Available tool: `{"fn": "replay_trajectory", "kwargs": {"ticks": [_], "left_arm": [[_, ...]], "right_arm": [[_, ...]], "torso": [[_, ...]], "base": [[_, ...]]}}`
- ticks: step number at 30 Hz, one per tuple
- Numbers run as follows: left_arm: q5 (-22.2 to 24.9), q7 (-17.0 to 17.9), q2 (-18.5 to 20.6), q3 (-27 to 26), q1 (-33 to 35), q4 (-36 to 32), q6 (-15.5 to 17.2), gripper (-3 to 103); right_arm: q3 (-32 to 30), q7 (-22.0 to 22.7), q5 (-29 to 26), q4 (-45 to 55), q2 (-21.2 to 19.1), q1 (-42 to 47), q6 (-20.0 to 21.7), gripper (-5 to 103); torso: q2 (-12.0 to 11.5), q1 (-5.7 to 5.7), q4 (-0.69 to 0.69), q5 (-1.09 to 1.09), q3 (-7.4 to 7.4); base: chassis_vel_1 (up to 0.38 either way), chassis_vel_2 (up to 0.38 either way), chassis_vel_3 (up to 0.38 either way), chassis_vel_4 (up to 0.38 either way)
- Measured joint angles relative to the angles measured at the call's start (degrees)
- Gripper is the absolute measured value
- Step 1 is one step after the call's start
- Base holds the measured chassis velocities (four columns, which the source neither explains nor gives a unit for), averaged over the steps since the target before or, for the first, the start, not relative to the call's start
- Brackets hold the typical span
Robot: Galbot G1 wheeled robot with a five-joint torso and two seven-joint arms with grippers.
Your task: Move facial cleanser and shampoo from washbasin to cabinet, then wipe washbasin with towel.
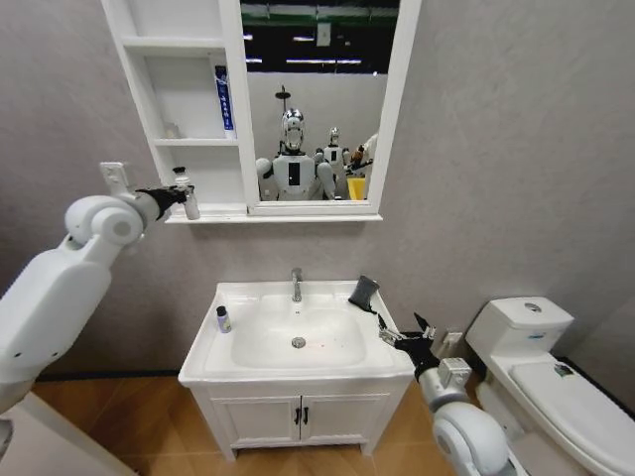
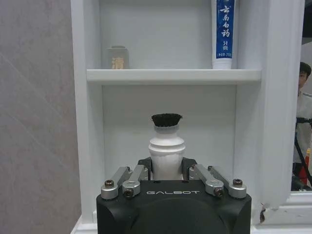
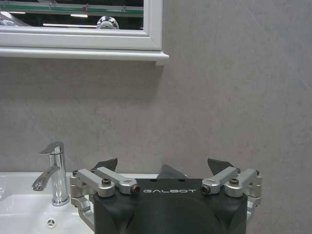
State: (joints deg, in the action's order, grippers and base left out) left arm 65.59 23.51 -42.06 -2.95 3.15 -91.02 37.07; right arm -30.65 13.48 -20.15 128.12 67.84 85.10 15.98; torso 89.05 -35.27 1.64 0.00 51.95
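Observation:
My left gripper (image 1: 182,193) is up at the cabinet (image 1: 189,142) and shut on a white bottle with a black cap (image 2: 166,146), holding it upright in the lowest shelf bay (image 1: 189,204). I cannot tell whether it is the facial cleanser or the shampoo. A second small bottle (image 1: 223,318) stands on the left rim of the washbasin (image 1: 298,372). The dark towel (image 1: 363,291) lies on the basin's right rear corner. My right gripper (image 1: 402,332) hangs open over the right rim, just in front of the towel (image 3: 170,171).
A blue-and-white tube (image 2: 224,31) and a small grey item (image 2: 117,57) sit on the middle shelf. The chrome tap (image 1: 296,285) stands at the basin's back. A mirror (image 1: 317,99) adjoins the shelves. The toilet (image 1: 536,367) is close on the right, and the vanity doors (image 1: 298,416) are below.

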Motion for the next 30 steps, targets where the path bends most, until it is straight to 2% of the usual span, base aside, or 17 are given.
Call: {"fn": "replay_trajectory", "kwargs": {"ticks": [1,2,4,5,7,9,11,13,19,30], "left_arm": [[-1.1,-0.6,-1.8,0.4,-1.5,2.4,0.0,31],[-1.1,-0.6,-1.8,0.4,-1.5,2.4,0.0,31],[-3.9,-2.2,-5.4,0.5,-3.9,6.9,0.0,31],[-3.9,-2.2,-5.4,0.5,-3.9,6.9,0.0,31],[-7.4,-5.0,-8.6,0.8,-6.4,11.7,-0.1,31],[-8.3,-5.7,-9.4,1.0,-7.2,13.4,-0.1,31],[-9.1,-6.4,-9.8,1.2,-7.6,14.8,-0.2,31],[-12.3,-9.2,-10.2,1.0,-8.1,17.9,-0.8,31],[-15.5,-12.7,-10.1,-0.5,-8.3,22.6,-2.4,31],[-16.0,-13.2,-12.0,-0.9,-8.5,25.0,-3.5,31]], "right_arm": [[-0.2,-0.1,0.7,-0.1,0.2,0.4,-0.5,100],[-0.2,-0.1,0.7,-0.1,0.2,0.4,-0.5,100],[-0.5,-0.6,1.7,-0.2,0.4,1.2,-1.3,100],[-0.5,-0.6,1.7,-0.2,0.4,1.2,-1.3,100],[-0.7,-0.7,2.2,-0.2,0.9,1.7,-1.8,100],[-0.7,-0.7,2.2,-0.4,0.9,1.7,-1.9,100],[-0.7,-0.7,2.2,-0.4,0.9,1.6,-1.9,100],[-0.7,-0.7,2.1,-0.7,0.7,1.2,-1.9,100],[-0.4,-0.7,1.8,-1.5,-0.7,0.6,-2.1,100],[-0.5,-0.7,1.3,-1.4,-1.3,0.6,-2.1,100]], "torso": [[0.0,0.01,-0.01,0.01,0.00],[0.0,0.01,-0.01,0.01,0.00],[0.0,0.01,0.02,0.00,0.00],[0.0,0.01,0.02,0.00,0.00],[0.0,0.00,0.04,0.01,0.00],[0.0,0.00,0.03,0.02,0.00],[0.0,0.00,0.03,0.02,0.00],[0.0,0.01,0.01,0.00,0.00],[0.0,0.01,0.00,-0.01,0.00],[0.0,0.01,0.02,-0.01,-0.01]], "base": [[0.000,0.000,0.000,0.000],[0.000,0.000,0.000,0.000],[0.000,0.000,0.000,0.000],[0.000,0.000,0.000,0.000],[0.000,0.000,0.000,0.000],[0.000,0.000,0.000,0.000],[0.000,0.000,0.000,0.000],[0.000,0.000,0.000,0.000],[0.000,0.000,0.000,0.000],[0.000,0.000,0.000,0.000]]}}
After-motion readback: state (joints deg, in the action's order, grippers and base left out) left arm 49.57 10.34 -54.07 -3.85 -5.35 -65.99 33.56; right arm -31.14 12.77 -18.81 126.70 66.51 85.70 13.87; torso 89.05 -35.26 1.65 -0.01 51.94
